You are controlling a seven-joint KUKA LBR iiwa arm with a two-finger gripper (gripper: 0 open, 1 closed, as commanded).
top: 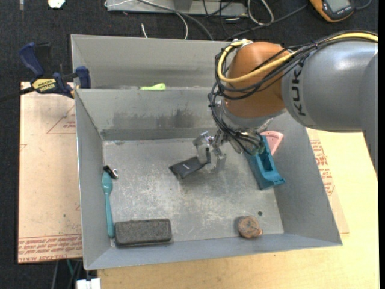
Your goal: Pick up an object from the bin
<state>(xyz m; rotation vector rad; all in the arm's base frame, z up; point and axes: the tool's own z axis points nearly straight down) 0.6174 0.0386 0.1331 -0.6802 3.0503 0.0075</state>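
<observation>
My gripper [209, 151] hangs low over the middle of the bin, under the orange wrist cover. Its metal fingers stand slightly apart at the right end of a small flat dark grey piece [186, 168] lying on the bin floor. The fingertips are at or just above that piece's edge; I cannot tell whether they touch it. Just right of the gripper, a blue plastic tool [265, 168] leans along the right wall with a pink piece [274, 141] at its upper end.
A teal toothbrush-like stick [109, 203] lies along the left wall. A dark grey sponge block [142, 232] rests at the front left. A brown stone-like lump [248, 226] sits at the front right. A yellow-green bit [153, 87] lies on the back wall.
</observation>
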